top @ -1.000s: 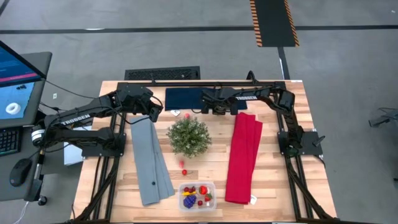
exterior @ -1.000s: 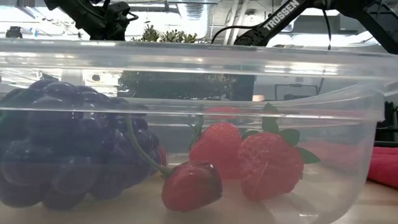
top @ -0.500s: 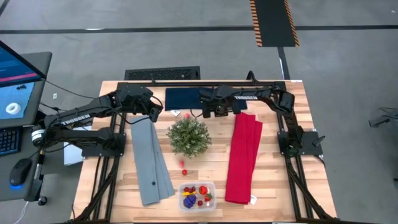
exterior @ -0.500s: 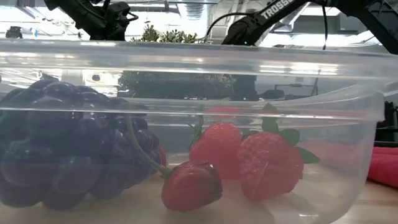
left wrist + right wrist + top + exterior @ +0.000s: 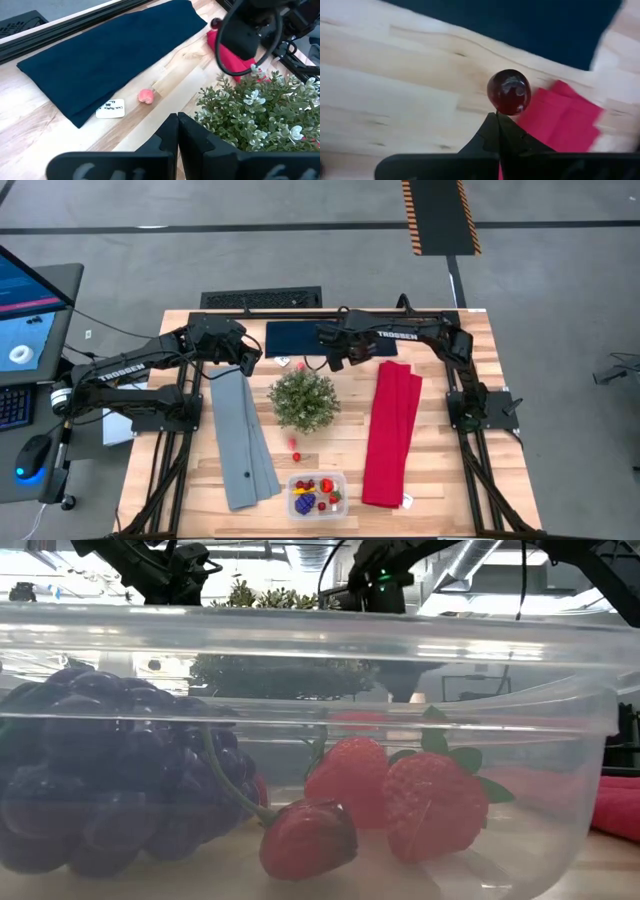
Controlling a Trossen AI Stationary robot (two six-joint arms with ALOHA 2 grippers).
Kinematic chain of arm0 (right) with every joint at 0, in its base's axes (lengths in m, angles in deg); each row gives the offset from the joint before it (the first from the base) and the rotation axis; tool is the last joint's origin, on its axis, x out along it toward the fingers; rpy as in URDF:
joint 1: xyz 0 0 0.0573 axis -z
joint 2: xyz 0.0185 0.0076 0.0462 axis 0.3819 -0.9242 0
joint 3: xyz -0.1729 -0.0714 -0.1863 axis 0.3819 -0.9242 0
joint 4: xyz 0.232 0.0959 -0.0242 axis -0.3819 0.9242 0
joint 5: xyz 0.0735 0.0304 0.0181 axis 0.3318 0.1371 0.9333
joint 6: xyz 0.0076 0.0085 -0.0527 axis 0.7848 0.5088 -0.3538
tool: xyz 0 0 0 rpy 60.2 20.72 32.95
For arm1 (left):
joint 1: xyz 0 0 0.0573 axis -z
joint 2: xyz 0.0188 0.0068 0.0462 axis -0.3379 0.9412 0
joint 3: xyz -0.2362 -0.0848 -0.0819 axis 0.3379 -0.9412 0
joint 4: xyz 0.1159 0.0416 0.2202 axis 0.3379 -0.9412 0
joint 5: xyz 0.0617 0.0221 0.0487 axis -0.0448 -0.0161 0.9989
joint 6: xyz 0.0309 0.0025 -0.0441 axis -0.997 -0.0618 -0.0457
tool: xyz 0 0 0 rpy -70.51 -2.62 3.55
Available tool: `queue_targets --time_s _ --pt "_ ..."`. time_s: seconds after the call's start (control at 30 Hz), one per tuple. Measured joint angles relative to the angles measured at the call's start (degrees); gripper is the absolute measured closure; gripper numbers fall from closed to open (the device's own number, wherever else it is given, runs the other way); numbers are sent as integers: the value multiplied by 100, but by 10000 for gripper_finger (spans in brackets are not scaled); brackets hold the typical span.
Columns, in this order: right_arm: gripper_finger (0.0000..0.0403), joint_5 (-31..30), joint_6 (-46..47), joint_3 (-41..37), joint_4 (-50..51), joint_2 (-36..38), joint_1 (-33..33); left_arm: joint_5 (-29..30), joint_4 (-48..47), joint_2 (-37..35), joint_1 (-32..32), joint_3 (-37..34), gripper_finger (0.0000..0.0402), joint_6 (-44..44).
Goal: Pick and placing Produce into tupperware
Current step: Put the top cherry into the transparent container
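Note:
My right gripper [image 5: 336, 361] hangs over the far middle of the table, shut on a dark red berry [image 5: 509, 92], beside the navy cloth [image 5: 298, 338]. The berry also shows in the left wrist view [image 5: 215, 23]. The clear tupperware [image 5: 317, 494] stands at the near edge. It holds a purple grape cluster [image 5: 90, 780], strawberries [image 5: 432, 805] and a small red berry [image 5: 308, 838]. A pink piece [image 5: 146, 96] lies on the wood by the navy cloth. Two small red berries [image 5: 296, 450] lie between plant and tupperware. My left gripper [image 5: 178, 120] waits shut at the far left. My right gripper pinches the dark red berry by its thin stem between the very ends of its two shut fingers. The fingers point steeply down from above. The berry sits just past the fingertips, lifted clear of the table.
A bushy green plant [image 5: 304, 400] stands mid-table between my right gripper and the tupperware. A grey cloth [image 5: 243, 442] lies on the left, a red cloth [image 5: 392, 435] on the right. A white tag [image 5: 111, 108] lies by the navy cloth.
My right gripper has risen from the far part of the table and shifted a little sideways, its wrist rolling and tipping to point more steeply down. Both grippers stay shut.

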Motion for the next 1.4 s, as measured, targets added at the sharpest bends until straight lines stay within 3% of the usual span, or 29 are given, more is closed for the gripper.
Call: queue_targets --time_s 0.2,0.6,0.93,1.4 --pt "392 -174 -214 190 408 255 -145 0 0 0 0 1 401 -2" --pt "392 -733 -140 192 320 1754 -868 0 0 0 1 -1 401 -1" --pt "392 -1627 -277 192 -263 2804 -1985 0 1 0 0 -1 401 0" --pt "392 -3052 -721 165 -671 3422 -3939 0 -4 -2 2 -1 401 0"
